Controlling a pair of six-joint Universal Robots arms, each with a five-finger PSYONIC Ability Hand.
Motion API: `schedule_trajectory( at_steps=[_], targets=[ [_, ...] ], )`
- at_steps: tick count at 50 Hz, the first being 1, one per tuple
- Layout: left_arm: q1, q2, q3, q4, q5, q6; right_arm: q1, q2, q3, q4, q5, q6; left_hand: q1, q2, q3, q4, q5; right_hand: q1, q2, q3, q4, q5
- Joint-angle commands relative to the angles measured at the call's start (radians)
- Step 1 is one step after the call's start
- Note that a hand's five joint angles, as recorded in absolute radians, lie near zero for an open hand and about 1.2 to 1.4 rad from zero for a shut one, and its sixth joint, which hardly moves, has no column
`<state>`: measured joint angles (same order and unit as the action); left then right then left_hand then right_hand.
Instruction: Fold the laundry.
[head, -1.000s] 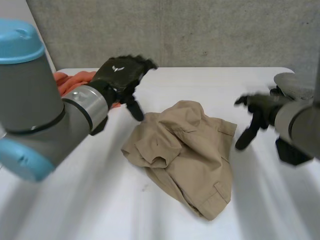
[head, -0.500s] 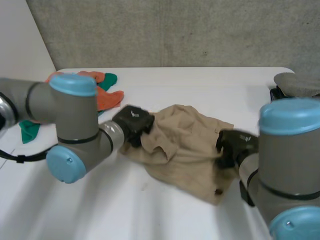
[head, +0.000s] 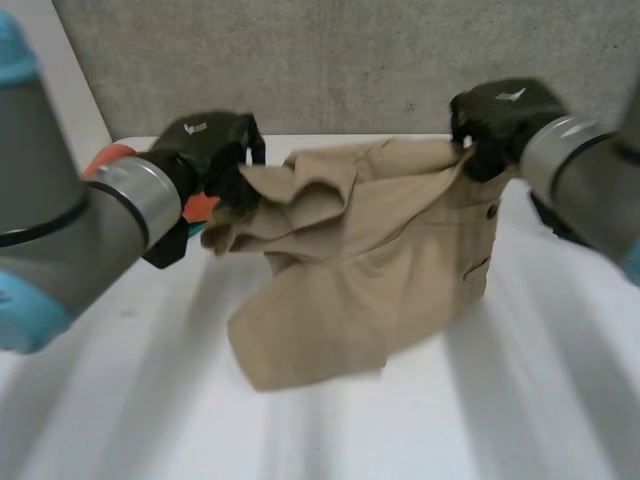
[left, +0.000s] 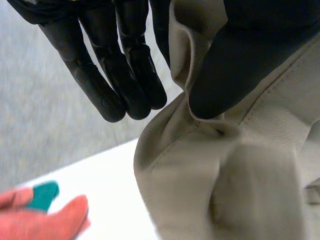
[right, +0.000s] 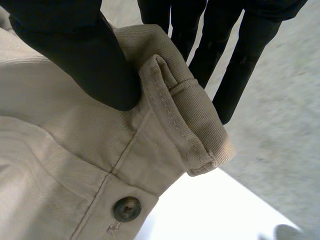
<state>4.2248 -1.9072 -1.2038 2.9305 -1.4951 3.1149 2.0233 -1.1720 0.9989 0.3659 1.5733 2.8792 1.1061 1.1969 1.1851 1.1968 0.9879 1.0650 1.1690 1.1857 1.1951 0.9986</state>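
A tan pair of shorts hangs in the air above the white table, stretched between both hands. My left hand pinches one end of its top edge; in the left wrist view the thumb presses the tan cloth against the fingers. My right hand holds the other end, at the waistband. In the right wrist view its thumb clamps the folded waistband near a button. The lower part of the shorts drapes down to the table.
An orange and green cloth lies on the table behind my left hand; the left wrist view shows the same orange and green cloth below the fingers. A grey concrete wall runs behind the table.
Both hands closed on the shorts lying crumpled on the table and lifted them up, spreading them apart between them.
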Motion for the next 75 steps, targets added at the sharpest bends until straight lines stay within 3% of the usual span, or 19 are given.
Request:
schedule_trajectory(
  at_steps=[1,9,11,12,13,15,21,27,32,37,42,47,56,58,62,63,66,72,75],
  targets=[
    [0.053,-0.303,0.176,0.151,-0.091,0.025,0.046,0.233,0.007,-0.325,-0.004,0.011,0.29,0.199,0.211,0.199,0.234,0.331,0.227,0.211,0.201,0.223],
    [0.103,-0.429,0.349,0.295,-0.241,0.079,0.098,0.319,0.153,-0.859,0.028,0.023,0.29,0.199,0.211,0.199,0.234,0.331,0.227,0.211,0.201,0.223],
    [0.106,-0.42,0.354,0.323,-0.254,0.07,0.103,0.322,0.175,-0.961,0.043,0.017,0.29,0.199,0.211,0.199,0.234,0.092,-0.012,-0.029,-0.038,-0.016],
    [0.103,-0.406,0.351,0.357,-0.243,0.057,0.103,0.324,0.182,-1.051,0.066,0.008,-0.073,-0.164,-0.152,-0.164,-0.129,-0.462,-0.566,-0.583,-0.592,-0.57],
    [0.1,-0.397,0.348,0.372,-0.225,0.048,0.103,0.324,0.184,-1.076,0.076,0.002,-0.489,-0.58,-0.568,-0.58,-0.546,-0.825,-0.929,-0.946,-0.955,-0.933],
    [0.092,-0.379,0.34,0.391,-0.186,0.044,0.104,0.321,0.184,-1.066,0.092,-0.011,-0.932,-1.022,-1.011,-1.022,-0.988,-0.89,-0.994,-1.011,-1.021,-0.999],
    [0.078,-0.259,0.225,0.385,-0.047,0.054,0.074,0.256,0.175,-0.813,0.094,0.0,-0.932,-1.022,-1.011,-1.022,-0.988,-0.89,-0.994,-1.011,-1.021,-0.999],
    [0.049,-0.121,0.041,0.317,-0.099,0.102,0.012,0.141,0.173,-0.44,0.048,-0.018,-0.932,-1.022,-1.011,-1.022,-0.988,-0.89,-0.994,-1.011,-1.021,-0.999],
    [-0.029,-0.006,-0.172,0.195,-0.152,0.12,-0.061,0.071,0.194,-0.108,-0.064,-0.107,-0.932,-1.022,-1.011,-1.022,-0.988,-0.89,-0.994,-1.011,-1.021,-0.999],
    [-0.107,0.039,-0.348,0.113,-0.16,0.114,-0.116,0.031,0.28,0.059,-0.13,-0.219,-0.846,-0.937,-0.925,-0.937,-0.903,-0.89,-0.994,-1.011,-1.021,-0.999],
    [-0.186,0.037,-0.477,0.114,-0.139,0.117,-0.152,0.012,0.414,0.018,-0.223,-0.297,-0.684,-0.775,-0.763,-0.775,-0.741,-0.761,-0.865,-0.882,-0.891,-0.869],
    [-0.218,-0.047,-0.5,0.211,-0.161,0.132,-0.163,0.035,0.556,-0.213,-0.321,-0.311,-0.842,-0.933,-0.921,-0.933,-0.898,-0.674,-0.778,-0.794,-0.804,-0.782],
    [-0.18,-0.164,-0.441,0.338,-0.238,0.223,-0.133,0.127,0.652,-0.605,-0.312,-0.29,-0.817,-0.907,-0.896,-0.907,-0.873,-0.571,-0.675,-0.691,-0.701,-0.679],
    [-0.178,-0.177,-0.433,0.36,-0.241,0.243,-0.13,0.147,0.655,-0.643,-0.305,-0.287,-0.746,-0.837,-0.825,-0.837,-0.803,-0.509,-0.613,-0.63,-0.639,-0.617],
    [-0.177,-0.208,-0.419,0.401,-0.24,0.286,-0.123,0.184,0.652,-0.679,-0.277,-0.288,-0.456,-0.547,-0.535,-0.547,-0.513,-0.102,-0.206,-0.223,-0.232,-0.21],
    [-0.178,-0.213,-0.418,0.404,-0.244,0.295,-0.123,0.186,0.652,-0.683,-0.267,-0.285,-0.214,-0.305,-0.293,-0.305,-0.27,0.26,0.156,0.139,0.13,0.152],
    [-0.18,-0.201,-0.418,0.403,-0.246,0.303,-0.123,0.176,0.653,-0.699,-0.245,-0.281,0.289,0.198,0.21,0.198,0.232,0.331,0.227,0.211,0.201,0.223],
    [-0.177,-0.057,-0.433,0.385,-0.237,0.278,-0.13,0.023,0.666,-0.679,-0.193,-0.216,0.29,0.199,0.211,0.199,0.234,0.331,0.227,0.211,0.201,0.223],
    [-0.169,0.052,-0.428,0.362,-0.218,0.258,-0.149,-0.089,0.647,-0.561,-0.197,-0.179,0.29,0.199,0.211,0.199,0.234,0.331,0.227,0.211,0.201,0.223]
  ],
)
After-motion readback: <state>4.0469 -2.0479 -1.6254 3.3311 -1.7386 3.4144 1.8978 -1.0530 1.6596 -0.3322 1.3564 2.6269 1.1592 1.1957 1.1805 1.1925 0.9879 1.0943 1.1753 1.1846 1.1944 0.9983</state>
